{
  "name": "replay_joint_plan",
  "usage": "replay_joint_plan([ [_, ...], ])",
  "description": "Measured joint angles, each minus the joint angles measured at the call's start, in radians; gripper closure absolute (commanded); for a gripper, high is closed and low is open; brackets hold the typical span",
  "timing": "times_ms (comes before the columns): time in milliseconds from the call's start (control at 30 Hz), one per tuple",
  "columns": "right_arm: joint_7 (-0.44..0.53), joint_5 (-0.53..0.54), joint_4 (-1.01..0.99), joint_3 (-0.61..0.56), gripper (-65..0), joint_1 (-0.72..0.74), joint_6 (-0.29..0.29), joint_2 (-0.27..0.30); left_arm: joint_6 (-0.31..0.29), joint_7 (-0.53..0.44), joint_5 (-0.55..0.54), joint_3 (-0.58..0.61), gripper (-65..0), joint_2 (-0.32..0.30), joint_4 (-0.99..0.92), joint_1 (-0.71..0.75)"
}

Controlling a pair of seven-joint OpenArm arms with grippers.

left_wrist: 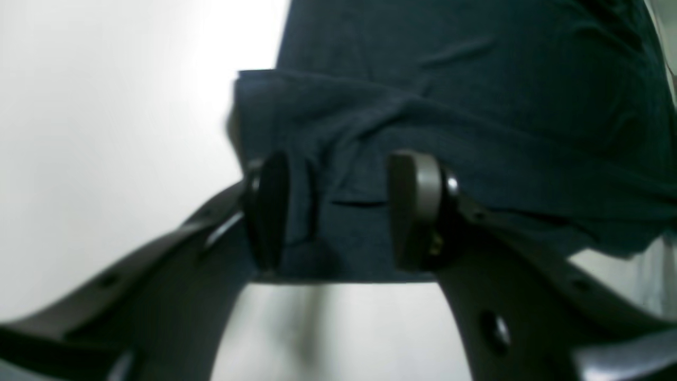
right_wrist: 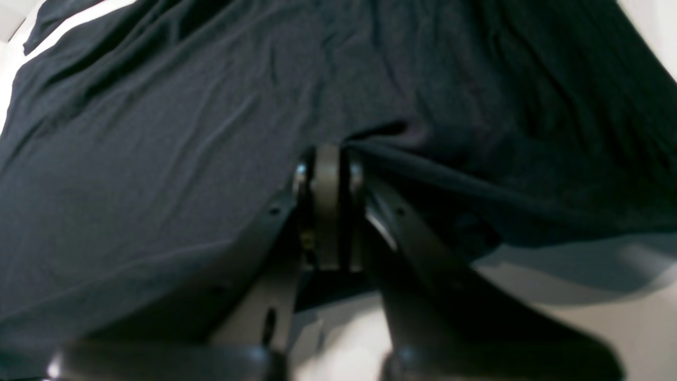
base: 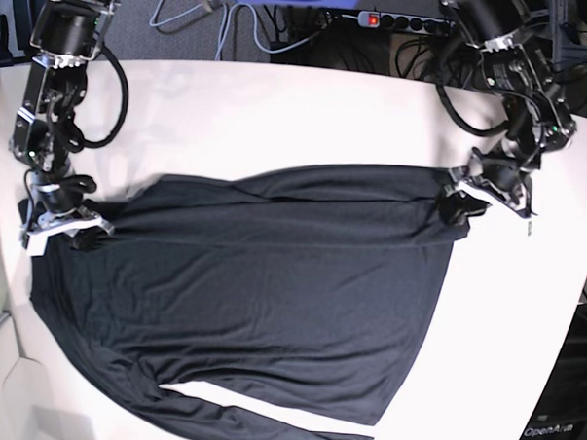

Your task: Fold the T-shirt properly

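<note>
I saw the left gripper (left_wrist: 338, 211) spread apart astride the thin black long-sleeved T-shirt (base: 271, 287) edge, while the right gripper (right_wrist: 328, 206) pinched a fabric fold.

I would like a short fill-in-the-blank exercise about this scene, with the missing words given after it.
1. The shirt lies spread on a table whose color is ____.
2. The jaws of the left gripper stand ____, with fabric between them.
3. The right gripper is ____ on an edge of the shirt.
4. The color of the shirt is ____.

Missing words: white; apart; shut; black
</note>
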Motion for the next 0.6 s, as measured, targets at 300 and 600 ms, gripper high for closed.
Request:
replay_joint_plan([
  [300, 0.001, 0.000, 0.000, 0.008, -25.8, -0.005, 0.000, 0.003, -0.002, -0.009, -0.003, 0.105, -29.5, 0.002, -0.008, -0.022],
  [600, 0.003, 0.001, 0.002, 0.002, -16.7, -0.015, 0.001, 0.009, 0.002, -0.005, 0.011, 0.124, -29.4, 0.017, -0.009, -0.060],
])
